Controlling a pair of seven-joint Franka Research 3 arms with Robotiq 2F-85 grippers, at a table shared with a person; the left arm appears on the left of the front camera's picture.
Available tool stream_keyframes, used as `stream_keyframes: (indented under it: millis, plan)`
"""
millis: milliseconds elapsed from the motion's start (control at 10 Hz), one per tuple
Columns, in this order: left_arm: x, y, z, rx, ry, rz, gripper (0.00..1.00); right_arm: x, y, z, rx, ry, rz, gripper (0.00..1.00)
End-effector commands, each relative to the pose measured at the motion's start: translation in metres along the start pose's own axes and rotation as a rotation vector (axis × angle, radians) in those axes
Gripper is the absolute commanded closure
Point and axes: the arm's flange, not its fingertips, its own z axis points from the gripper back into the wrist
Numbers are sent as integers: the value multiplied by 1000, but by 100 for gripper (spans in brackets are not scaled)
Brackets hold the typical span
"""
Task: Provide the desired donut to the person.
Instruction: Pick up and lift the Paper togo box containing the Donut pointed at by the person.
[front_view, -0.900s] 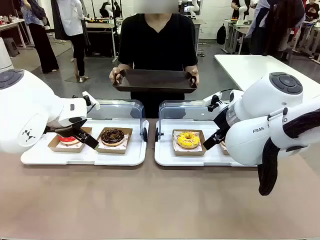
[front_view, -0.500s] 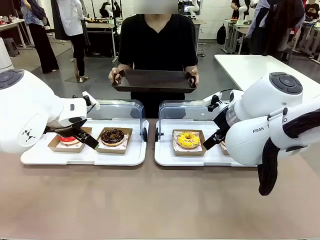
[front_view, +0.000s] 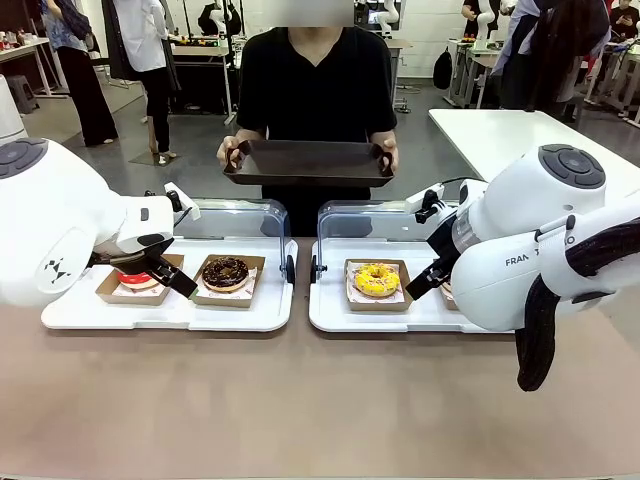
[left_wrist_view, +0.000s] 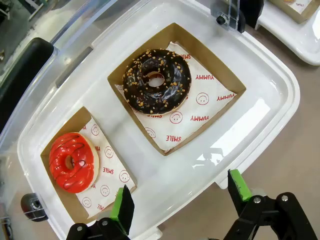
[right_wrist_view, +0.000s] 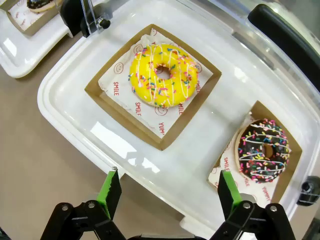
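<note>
Beige table (front_view: 300, 400). Left gripper (left_wrist_view: 177, 197): jaws spread wide, empty, over white container (left_wrist_view: 260, 115) edge near red-glazed donut (left_wrist_view: 71, 161). Right gripper (right_wrist_view: 167, 187): same, apparently clear of yellow sprinkled donut (right_wrist_view: 163, 75). Person (front_view: 315, 80) holds brown tray (front_view: 308, 160) at far side.
</note>
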Motion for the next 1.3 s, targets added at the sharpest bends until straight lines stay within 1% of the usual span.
stream_keyframes:
  millis: [0, 400, 500, 600, 700, 800, 900, 1000, 1100, 1200]
  plan:
    - [0, 0, 0, 0, 0, 0, 0, 0, 0, 0, 0, 0, 0, 0]
    - [0, 0, 0, 0, 0, 0, 0, 0, 0, 0, 0, 0, 0, 0]
    - [5, 0, 8, -13, 42, -13, 0, 1, 4, 15, -41, 26, -11, 0]
    - [10, -3, 24, -21, 56, -22, 0, 3, 10, 42, -10, 10, -3, 0]
    - [16, -6, 47, -32, 47, -37, 0, 3, 16, 71, 19, 6, 13, 0]
    - [22, -9, 74, -61, 48, -52, 0, 3, 23, 99, 23, 17, 41, 0]
    - [26, -11, 100, -63, 45, -66, 0, 3, 26, 123, 20, 12, 59, 0]
    - [31, -12, 127, -61, 30, -83, 0, 7, 25, 145, 2, 10, 54, 0]
    - [37, -12, 150, -61, 11, -91, 0, 11, 22, 166, 10, 3, 48, 0]
    - [44, -13, 169, -64, -2, -98, 0, 15, 19, 184, -4, -1, 37, 0]
